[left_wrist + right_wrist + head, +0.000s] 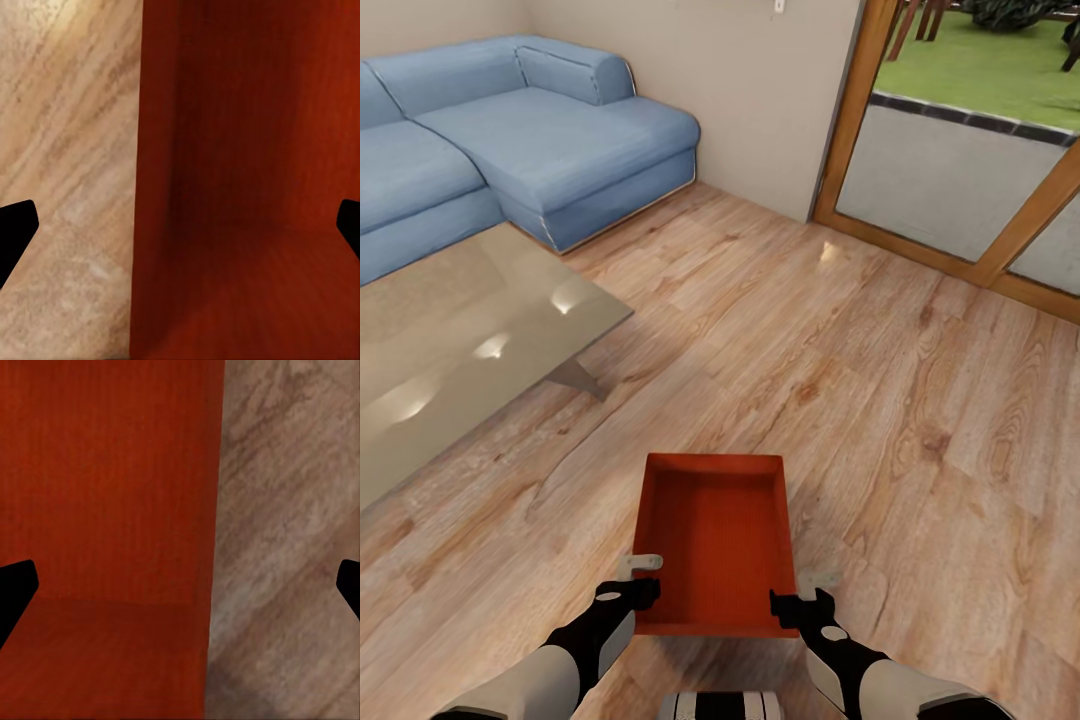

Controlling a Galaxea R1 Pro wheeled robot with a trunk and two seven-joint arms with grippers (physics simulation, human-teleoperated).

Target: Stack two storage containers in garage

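One red bin (720,545) is in front of you, open side up, held off the wood floor (880,400) of the living room between your two arms. Count two grippers on it: your left gripper (643,578) sits at the bin's near left corner and your right gripper (800,592) at its near right corner. In each wrist view the two dark fingertips stand wide apart with the bin's side wall running between them, one finger (15,232) outside over the planks and the other at the inside. The fingers are spread, not pinched onto the wall, yet whether they press on it you cannot tell from these frames.

Edges: the bin's far rim points toward the middle of the room; its near rim lies just ahead of your trunk. The left wall shows in the left wrist view (247,180), the right wall in the right wrist view (112,510).

One glass table (460,350) stands to your left, its near corner well apart from the bin. One blue sofa (510,140) sits behind it against the wall. One wood-framed glass door (960,180) is ahead to the right. Between table and door the planks lie open.
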